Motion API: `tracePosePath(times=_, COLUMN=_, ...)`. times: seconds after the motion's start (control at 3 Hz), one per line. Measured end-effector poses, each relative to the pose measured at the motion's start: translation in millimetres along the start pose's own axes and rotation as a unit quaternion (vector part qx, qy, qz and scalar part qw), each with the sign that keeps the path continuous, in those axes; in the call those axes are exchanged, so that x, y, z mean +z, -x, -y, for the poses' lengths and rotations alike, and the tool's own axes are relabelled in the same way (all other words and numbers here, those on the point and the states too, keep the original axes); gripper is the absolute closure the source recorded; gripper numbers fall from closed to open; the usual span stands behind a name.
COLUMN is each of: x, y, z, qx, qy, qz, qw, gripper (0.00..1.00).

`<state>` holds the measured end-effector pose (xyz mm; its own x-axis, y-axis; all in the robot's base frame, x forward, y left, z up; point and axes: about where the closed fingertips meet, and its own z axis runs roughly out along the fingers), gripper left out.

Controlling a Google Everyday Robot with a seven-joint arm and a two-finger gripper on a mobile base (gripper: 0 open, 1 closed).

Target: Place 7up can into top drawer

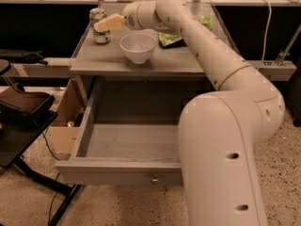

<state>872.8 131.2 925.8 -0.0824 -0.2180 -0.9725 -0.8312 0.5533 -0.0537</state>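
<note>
Big white arm [221,79] stretching over grey worktop [141,67], yellowish jaws hovering at far corner. Top drawer [117,172] hanging pulled out, well below jaws. White bowl [138,46] sitting near jaws, on camera side. Green snack bag [171,37] lying further along, behind arm. 7up can [100,36] standing upright on worktop right at jaw tips, partly hidden by them. Honestly can't tell how wide jaws are standing or whether they're gripping can.
</note>
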Motion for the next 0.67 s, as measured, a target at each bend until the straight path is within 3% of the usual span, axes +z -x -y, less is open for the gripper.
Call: tracePosePath(times=0.67, x=63, y=-3, z=-17, qx=-0.001, qy=0.036, qz=0.002, qw=0.9994, gripper=0.00)
